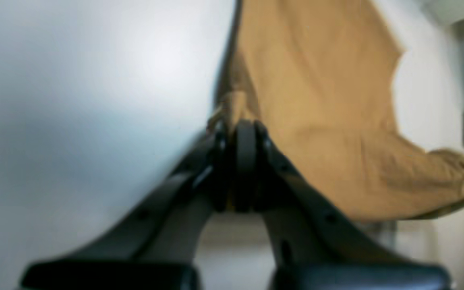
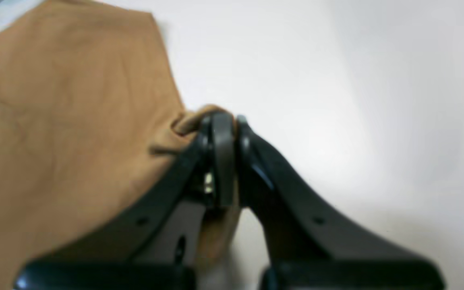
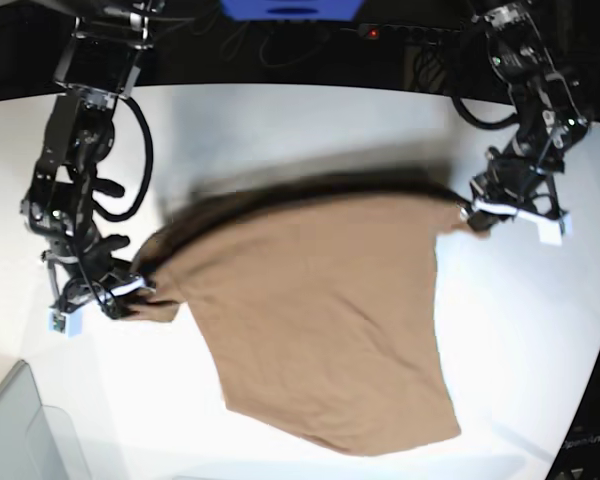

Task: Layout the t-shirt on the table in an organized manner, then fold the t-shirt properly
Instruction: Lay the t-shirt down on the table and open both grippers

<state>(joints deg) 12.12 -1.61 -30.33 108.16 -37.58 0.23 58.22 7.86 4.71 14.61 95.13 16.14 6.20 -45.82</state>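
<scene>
The tan-brown t-shirt (image 3: 320, 310) hangs stretched between both arms above the white table (image 3: 280, 120), its lower part trailing toward the front edge. My left gripper (image 3: 467, 212), on the right of the base view, is shut on one corner of the t-shirt (image 1: 316, 112); the wrist view shows the cloth bunched at the left gripper (image 1: 238, 127). My right gripper (image 3: 140, 290), on the left of the base view, is shut on the opposite corner. In its wrist view the t-shirt (image 2: 67, 133) spreads leftward from the right gripper (image 2: 222, 119).
A grey translucent bin (image 3: 20, 430) sits at the front left corner. The table's curved edge (image 3: 580, 400) runs down the right side. Dark cables and equipment (image 3: 300, 30) line the back beyond the table.
</scene>
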